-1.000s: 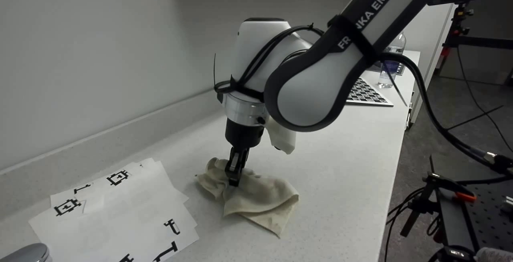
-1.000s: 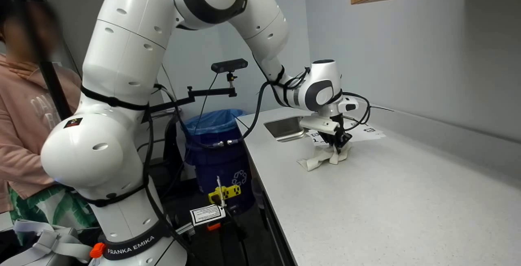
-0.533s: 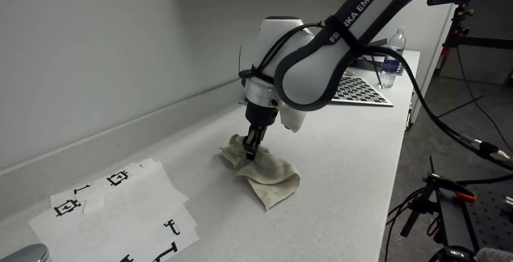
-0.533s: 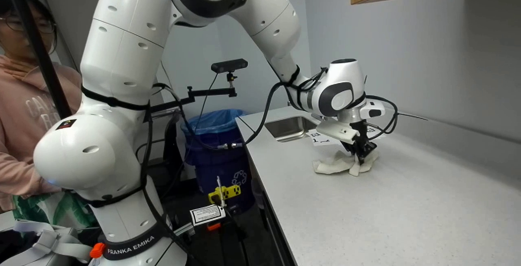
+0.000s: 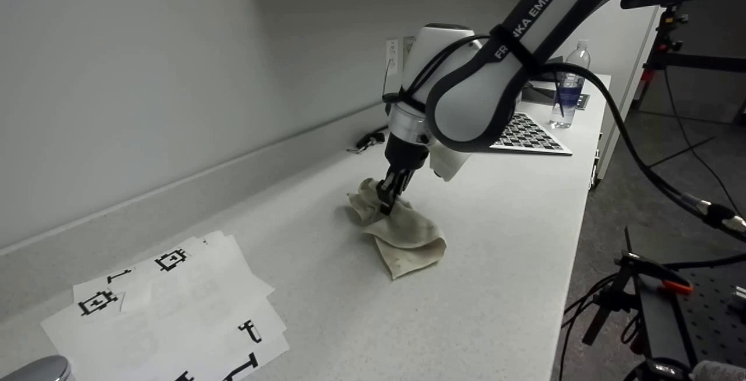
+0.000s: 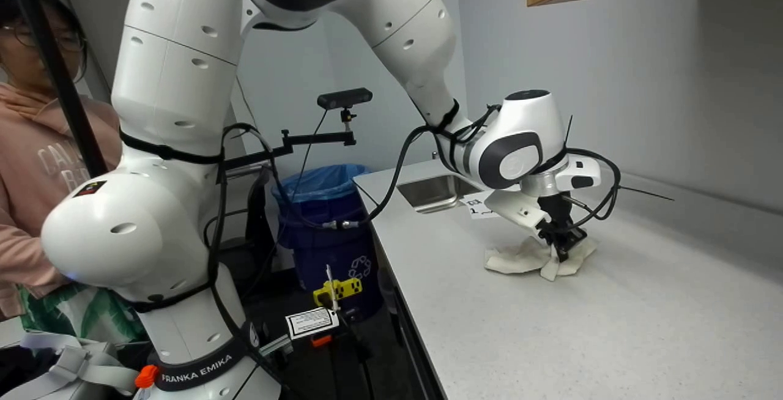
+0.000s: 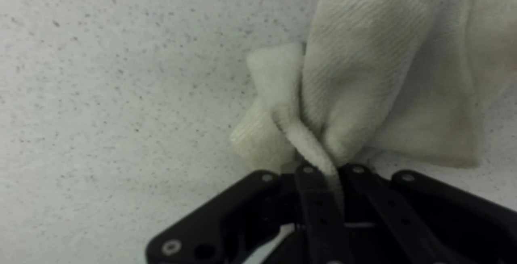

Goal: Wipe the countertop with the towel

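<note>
- Wrist view: the gripper (image 7: 333,171) is pinching a narrow ridge of towel (image 7: 359,58) between its fingers (image 7: 313,211); the hold looks sound, in my judgement.
- Same view: most of the towel lies up and to the right of the grip, with a small tuft to the upper left. The grip is therefore off-centre.
- Both exterior views: the towel rests on the counter (image 5: 484,288), long axis running roughly across it. The larger part lies on the front-edge side of the gripper, the smaller lobe toward the wall (image 5: 175,78). Contact between fingers and counter is hidden by folds.
- Assessment: probably mid-wipe; area covered cannot be judged. A stroke toward the wall would trail the bulk, one toward the front edge risks bunching, and one along the counter should sweep broadest.
- Farther off, in an exterior view: papers (image 5: 192,311) lie apart from the towel one way, a checkered board (image 5: 527,136) the other. Either could limit a lengthwise stroke.
</note>
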`<state>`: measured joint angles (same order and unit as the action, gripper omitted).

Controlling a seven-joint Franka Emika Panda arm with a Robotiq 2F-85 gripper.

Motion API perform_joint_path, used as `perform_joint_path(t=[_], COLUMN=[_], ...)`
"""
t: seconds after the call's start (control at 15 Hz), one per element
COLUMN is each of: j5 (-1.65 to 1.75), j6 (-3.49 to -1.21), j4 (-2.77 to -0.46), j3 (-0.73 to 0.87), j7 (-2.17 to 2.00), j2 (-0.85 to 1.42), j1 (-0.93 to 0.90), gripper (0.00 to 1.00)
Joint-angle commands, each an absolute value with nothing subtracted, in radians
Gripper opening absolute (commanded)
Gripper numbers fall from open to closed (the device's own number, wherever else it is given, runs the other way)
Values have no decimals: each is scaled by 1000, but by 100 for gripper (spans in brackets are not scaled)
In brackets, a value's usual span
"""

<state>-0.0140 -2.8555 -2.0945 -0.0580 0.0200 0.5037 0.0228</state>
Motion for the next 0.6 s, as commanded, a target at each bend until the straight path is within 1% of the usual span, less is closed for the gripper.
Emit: perform_joint_path(t=[0.0, 0.53], j5=[-30, 20], j6=[-2876, -2824], j4=[-2127, -2035], j3=[-65, -114], j7=[11, 31], j2=[471, 491], j1=[9, -104], gripper=[2, 2])
